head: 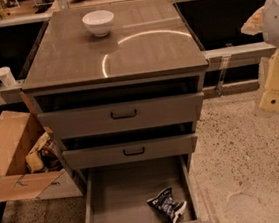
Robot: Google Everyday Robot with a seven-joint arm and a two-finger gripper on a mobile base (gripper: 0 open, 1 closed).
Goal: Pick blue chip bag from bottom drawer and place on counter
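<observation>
The blue chip bag (167, 205) lies crumpled on the floor of the bottom drawer (114, 197), near its front right corner. The drawer is pulled fully open. The counter (138, 53) is the glossy grey-brown top of the cabinet and shows a curved light reflection. My gripper (276, 85) hangs at the far right edge of the view, over the floor, well to the right of the cabinet and far above the bag. It holds nothing that I can see.
A white bowl (98, 22) stands at the back of the counter. The two upper drawers (124, 115) with black handles stick out slightly. An open cardboard box (14, 158) sits on the floor to the left. A paper cup (5, 76) stands on a ledge at left.
</observation>
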